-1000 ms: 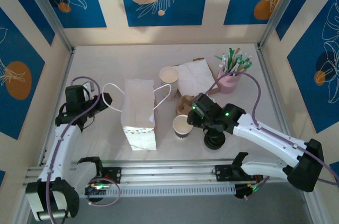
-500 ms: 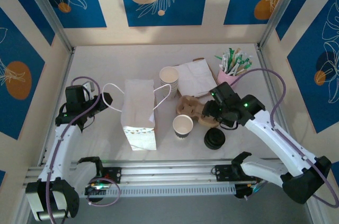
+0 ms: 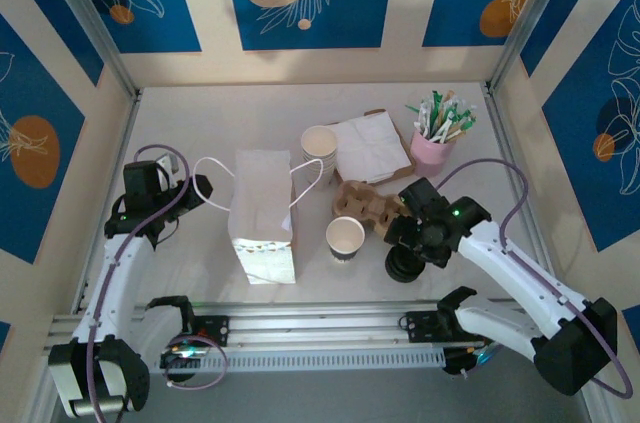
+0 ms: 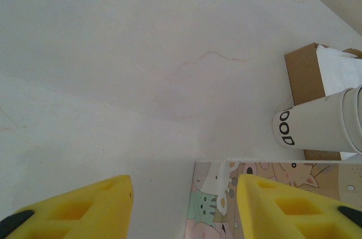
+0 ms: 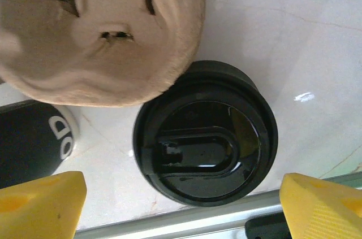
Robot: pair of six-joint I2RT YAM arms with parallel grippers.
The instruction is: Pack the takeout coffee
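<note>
- A low stack of loose black lids lies on the worktop (image 4: 141,52) near the front rail, the sip hole turned towards the wrist camera.
- The right gripper (image 5: 181,194) hangs over it with its yellow fingers (image 5: 42,205) spread wide, one on each side of the lid and clear of it. Nothing is gripped yet.
- The step in hand looks like the grasp. To do it well, go straight down so the pads meet the lid's rim; there is no cup under it.
- Close gently: the lid is thin plastic and a hard pinch would bend it.
- The pulp cup carrier (image 5: 107,30) touches or overlaps the lid's far edge, and an open cup (image 3: 345,238) stands just beside it, so the fingers should keep clear of both on the way down.
- Lift vertically before moving sideways, and keep the lid level.
- The paper bag (image 3: 262,213) lies further left, beyond the open cup. The left gripper (image 3: 195,186) sits at its handle side, fingers apart and holding nothing.
</note>
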